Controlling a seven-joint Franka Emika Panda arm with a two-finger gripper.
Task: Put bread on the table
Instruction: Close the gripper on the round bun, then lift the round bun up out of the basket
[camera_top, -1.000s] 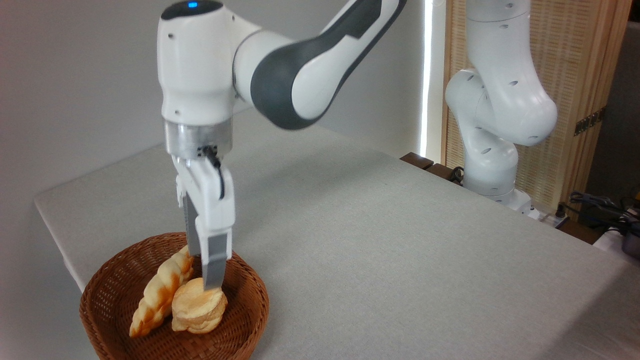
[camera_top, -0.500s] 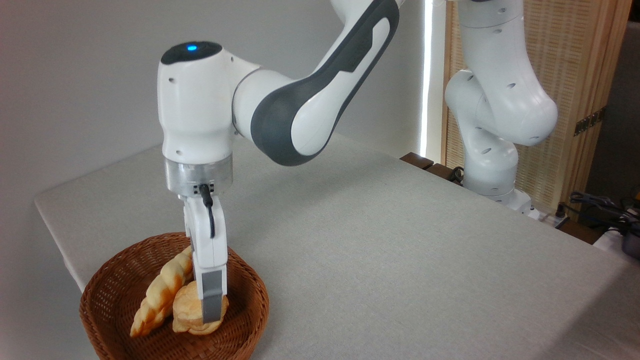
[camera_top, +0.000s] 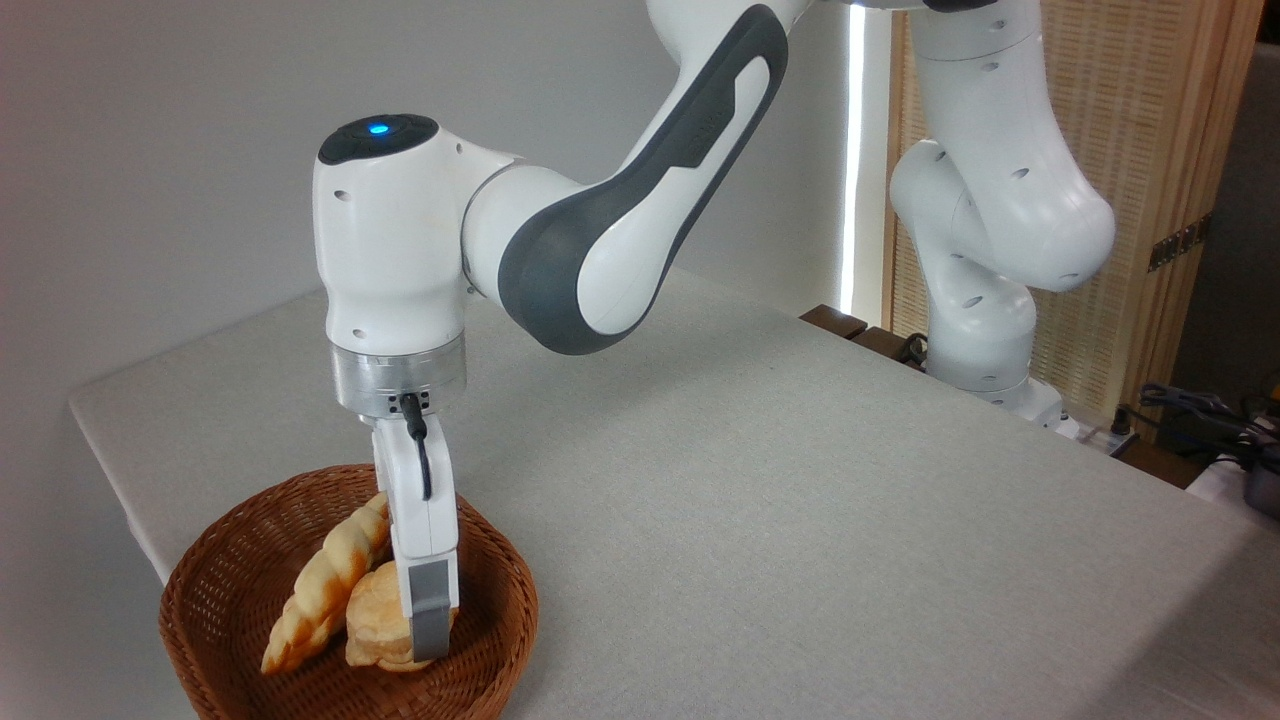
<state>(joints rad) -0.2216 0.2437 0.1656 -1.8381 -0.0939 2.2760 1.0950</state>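
Braided loaf (camera_top: 322, 588) lay touching bread (camera_top: 378, 625) at left in wicker basket (camera_top: 215, 560), near-left of table (camera_top: 800, 500). Gripper (camera_top: 428, 640) down over bread; jaw gap: cannot tell.

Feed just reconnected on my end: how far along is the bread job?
Early stage. The gripper is down in the wicker basket, its fingers around the round bread; whether they have closed is unclear. The bread sits beside the braided loaf. Lifting and placing on the table remain.
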